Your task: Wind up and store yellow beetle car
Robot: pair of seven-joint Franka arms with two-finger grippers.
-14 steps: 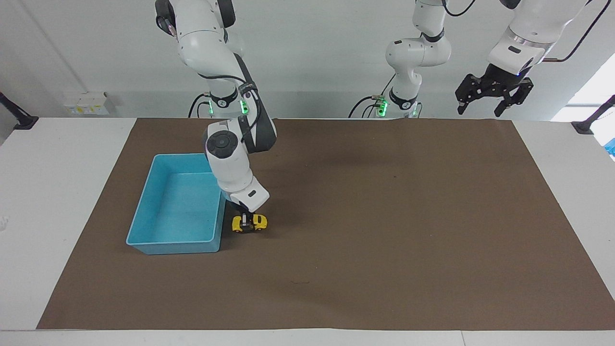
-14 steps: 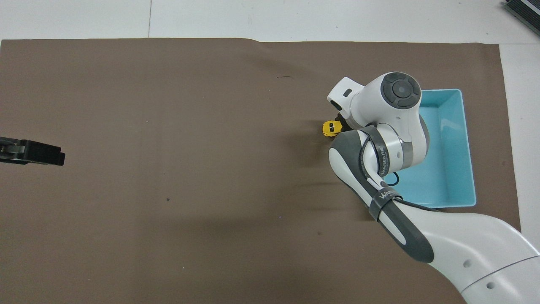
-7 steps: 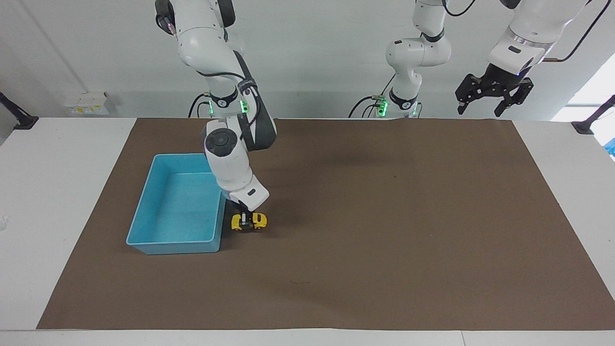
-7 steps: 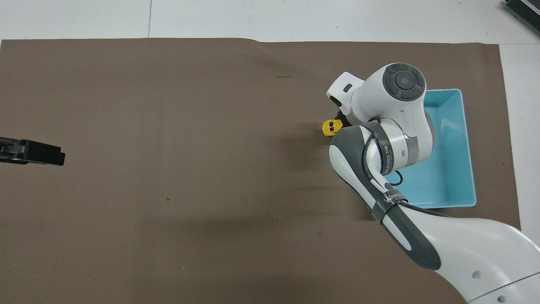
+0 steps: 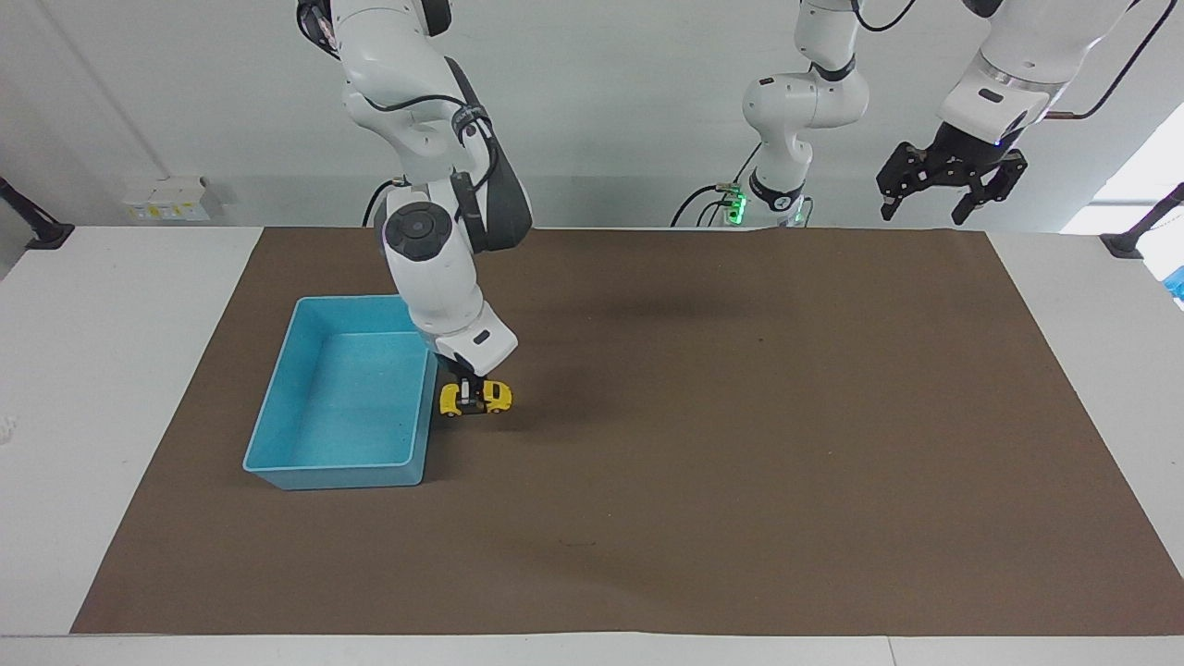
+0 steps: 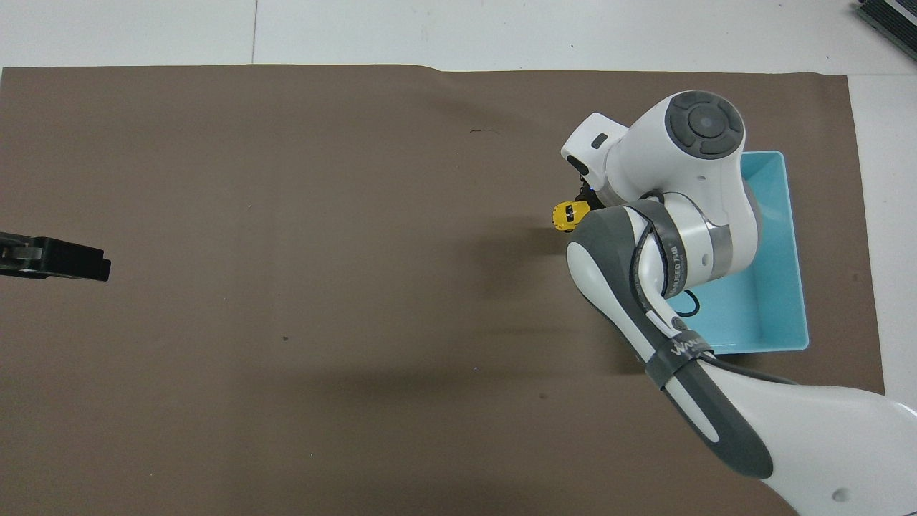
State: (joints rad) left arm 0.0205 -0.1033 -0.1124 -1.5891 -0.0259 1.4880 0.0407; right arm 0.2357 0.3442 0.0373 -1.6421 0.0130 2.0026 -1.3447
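Note:
The yellow beetle car (image 5: 493, 396) is a tiny yellow toy held in my right gripper (image 5: 474, 396), which is shut across its middle. The car hangs a little above the brown mat (image 5: 740, 444), just beside the blue tray's wall (image 5: 421, 435), outside the tray. In the overhead view the car (image 6: 567, 216) shows only in part from under the right arm's wrist, and the right gripper itself is hidden there. My left gripper (image 5: 922, 217) waits, open and empty, high over the left arm's end of the table; its tip (image 6: 57, 259) shows at the overhead view's edge.
The blue tray (image 6: 797, 287) stands on the mat at the right arm's end of the table with nothing in it. The white tabletop (image 5: 111, 370) surrounds the mat.
My right gripper has risen with the yellow beetle car, lifting it off the mat, and has drifted slightly toward the tray. The left arm has not moved.

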